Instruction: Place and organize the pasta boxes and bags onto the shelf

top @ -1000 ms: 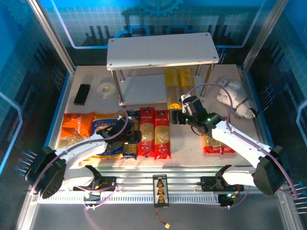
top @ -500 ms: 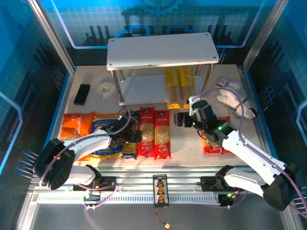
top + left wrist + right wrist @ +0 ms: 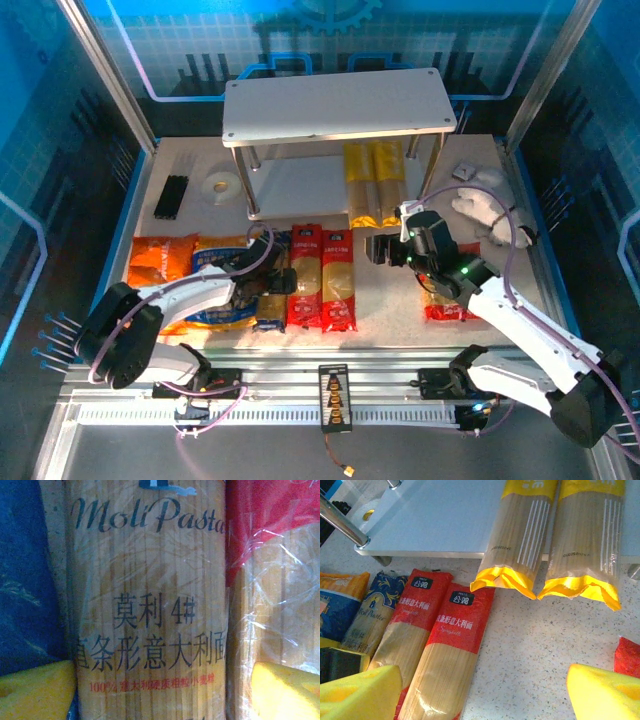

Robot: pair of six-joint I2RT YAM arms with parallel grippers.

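Right claw [image 3: 378, 248] is sitting a little further right and nearer the arm bases than a second ago, backed off from the yellow packs [image 3: 362, 185]. Left claw [image 3: 281, 281] is hanging lower than before, over the blue-and-tan pack [image 3: 268, 312].

Right claw is standing open and empty. The right wrist view is showing its two yellow pads [image 3: 360, 692] wide apart above bare counter [image 3: 530, 640]. Yellow packs are lying side by side on the lower board of the shelf [image 3: 335, 105], their near ends overhanging the board edge. From above, the top board is hiding their far ends.

Left claw is standing open too, its pads [image 3: 35, 690] straddling the blue-and-tan pack, one on each side. I cannot tell whether they are touching the wrapper. The left wrist view is cutting off both ends of that pack, and from above the claw is covering its middle.

Two red packs [image 3: 338, 280] are lying together on the counter, just right of the blue-and-tan pack. Blue bag [image 3: 212, 262] and orange bag [image 3: 160, 260] are lying to its left, with the left arm crossing over the blue one. Red bag [image 3: 440, 308] is lying on the counter right of centre, largely hidden beneath the right arm.
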